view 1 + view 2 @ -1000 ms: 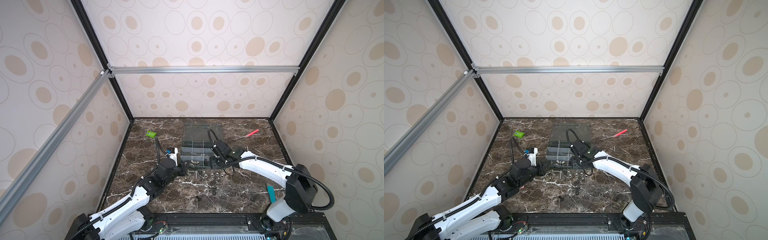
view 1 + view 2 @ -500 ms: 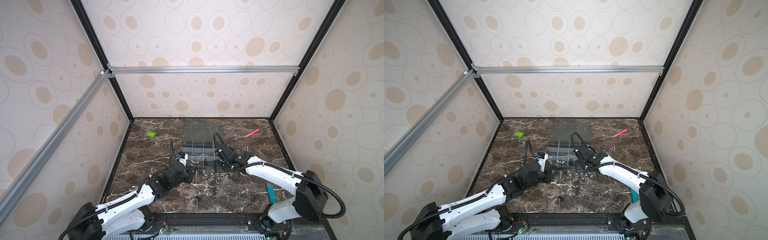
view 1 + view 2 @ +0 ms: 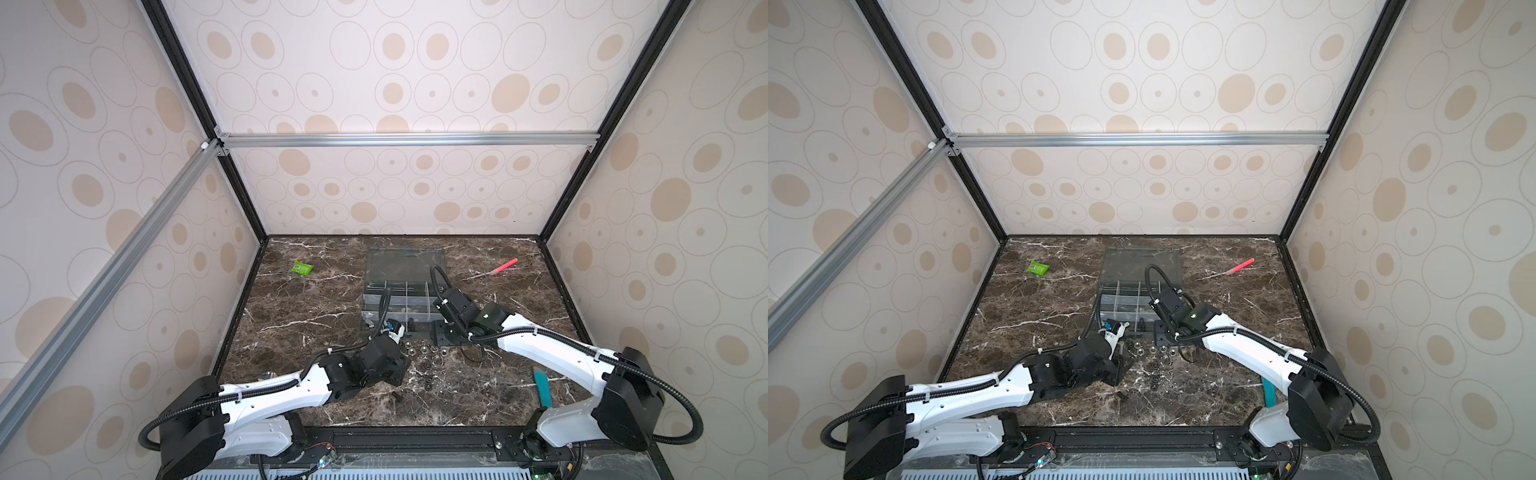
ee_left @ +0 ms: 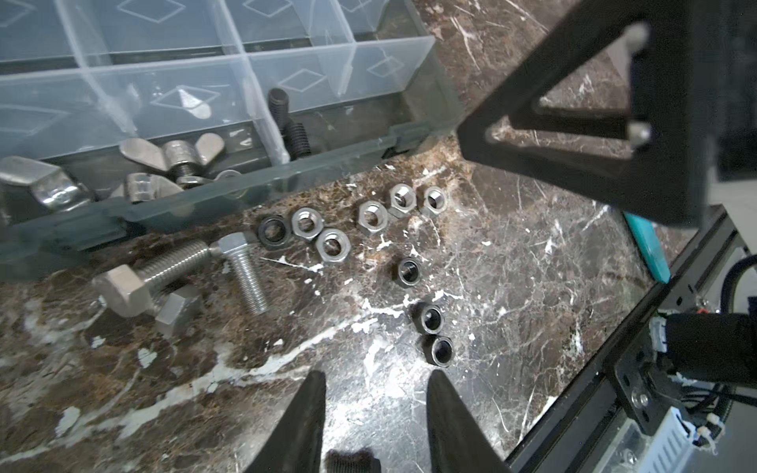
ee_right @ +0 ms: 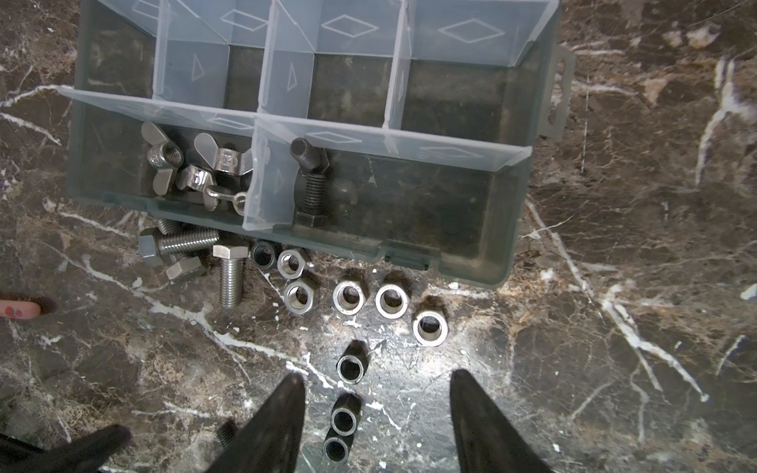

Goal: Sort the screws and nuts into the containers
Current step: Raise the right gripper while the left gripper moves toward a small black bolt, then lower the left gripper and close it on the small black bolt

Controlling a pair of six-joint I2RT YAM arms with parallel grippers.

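The left gripper [image 4: 375, 381] hangs open and empty over the brown marble tabletop [image 4: 512, 286]. The right gripper [image 5: 377, 379] is spread wide too, nothing held, with three small black hex nuts [image 5: 346, 417] lying between its fingers as its wrist camera sees them. Best bet: drop straight, pinch one nut across its flats, leave its neighbours alone. Beyond, shiny silver hex nuts [image 5: 348, 298] and silver hex-head bolts [image 5: 231, 278] lie loose just beside the grey plastic organizer box [image 5: 471, 245]. Silver wing nuts [image 5: 196, 172] fill one front cell, two black bolts sit in the next. Clear the clear partitions [image 5: 262, 176] before releasing.
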